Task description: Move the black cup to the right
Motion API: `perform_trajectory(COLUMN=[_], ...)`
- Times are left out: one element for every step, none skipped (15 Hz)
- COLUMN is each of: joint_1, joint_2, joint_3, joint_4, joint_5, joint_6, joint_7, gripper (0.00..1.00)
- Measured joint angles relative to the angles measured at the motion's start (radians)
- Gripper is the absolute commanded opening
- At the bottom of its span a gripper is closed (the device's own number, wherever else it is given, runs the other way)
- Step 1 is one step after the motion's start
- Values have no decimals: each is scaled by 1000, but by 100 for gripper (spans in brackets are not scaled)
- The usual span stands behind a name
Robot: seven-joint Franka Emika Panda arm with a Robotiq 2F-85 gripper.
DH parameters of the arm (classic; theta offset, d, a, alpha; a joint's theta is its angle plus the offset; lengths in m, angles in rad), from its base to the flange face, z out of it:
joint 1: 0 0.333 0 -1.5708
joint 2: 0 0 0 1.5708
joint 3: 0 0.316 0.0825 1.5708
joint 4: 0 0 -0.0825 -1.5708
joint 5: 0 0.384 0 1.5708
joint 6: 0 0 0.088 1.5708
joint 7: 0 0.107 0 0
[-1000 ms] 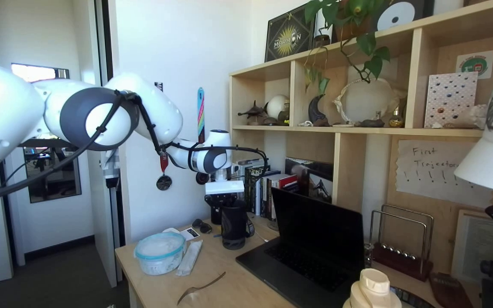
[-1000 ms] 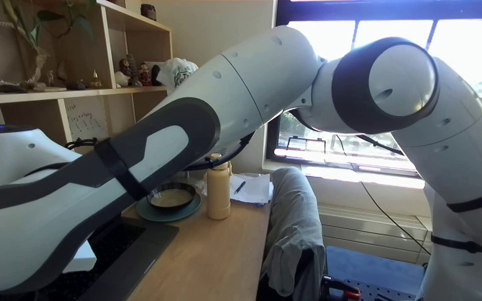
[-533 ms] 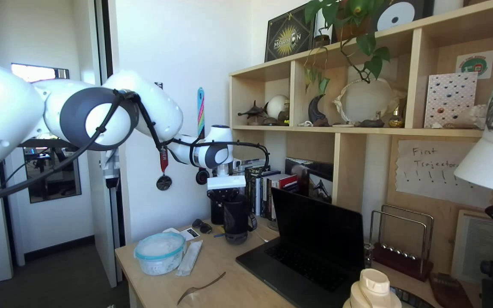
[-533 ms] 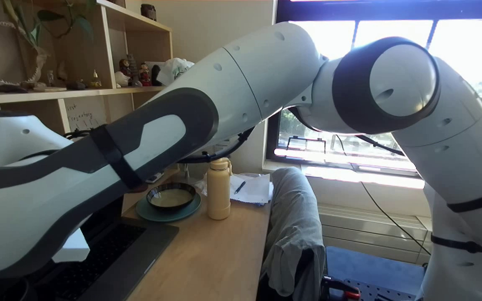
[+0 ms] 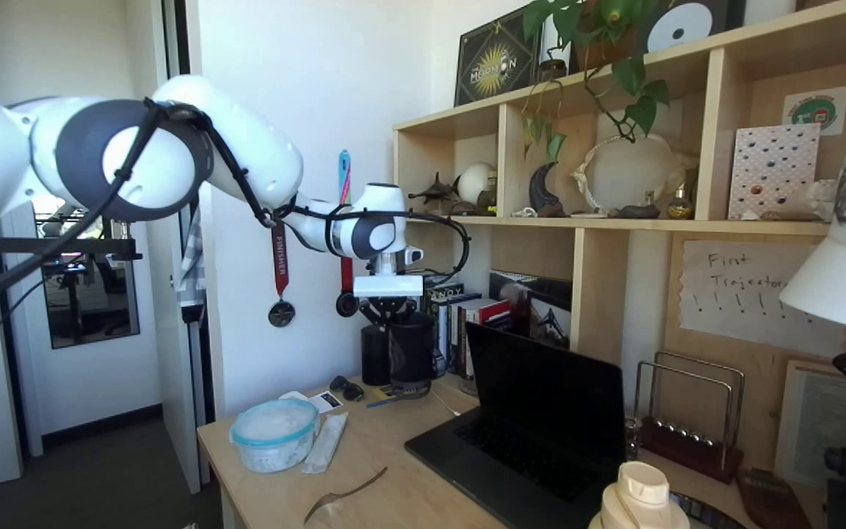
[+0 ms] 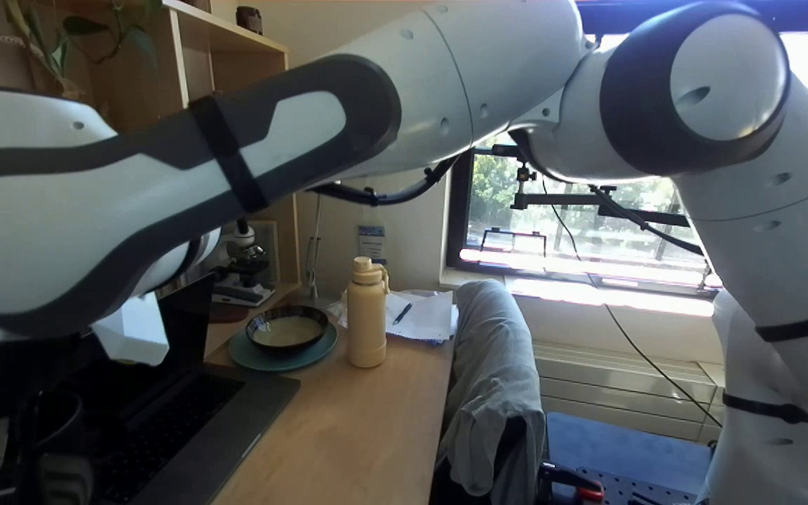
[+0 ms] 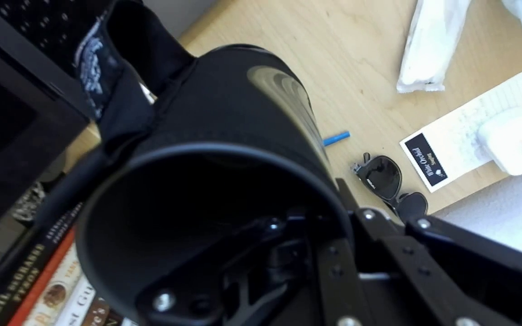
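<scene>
The black cup is a dark round cup with a wide mouth and a strap handle. It is upright in an exterior view, above the desk near the wall. My gripper is shut on its rim. In the wrist view the cup fills the left and middle, its open mouth facing the camera. One finger of the gripper is inside the cup and the other outside the wall. The inner fingertip is lost in shadow. In the exterior view with the window, the gripper area is too dark to make out.
A dark cylinder stands just beside the cup. The laptop stands open to its right, books behind. Sunglasses, a blue pen and a light-blue-lidded bowl are nearby. A yellow bottle stands farther along.
The arm has risen. The cup has moved up and slightly right in an exterior view, still gripped. A blue pen and small items on the desk now show below it.
</scene>
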Motion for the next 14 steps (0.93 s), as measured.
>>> perform_trajectory(joint_1=[-13, -28, -46, -63, -81, -97, -112, -125, -136, -147, -155, -160, -164, -167], joint_2=[-37, -76, -115, -156, -195, -232, -267, -301, -335, -367, -399, -429, -459, -487], joint_3=[-10, -21, -31, -43, -55, -69, -84, -100, -118, -136, -154, -173, -194, -213], joint_4=[-38, -82, -127, -175, -224, -273, -324, -376, -431, -486, -541, -597, -653, -707], joint_5=[13, 27, 41, 56, 70, 85, 98, 109, 119, 124, 129, 130, 130, 129], joint_6=[0, 0, 2, 9, 20, 39, 63, 87, 117, 147, 177, 206, 236, 266], joint_7=[25, 48, 67, 81, 92, 96, 104, 113, 121, 130, 137, 151, 163, 177], gripper=[5, 5, 5, 5, 5, 5, 5, 5, 5, 5, 5, 5, 5, 5])
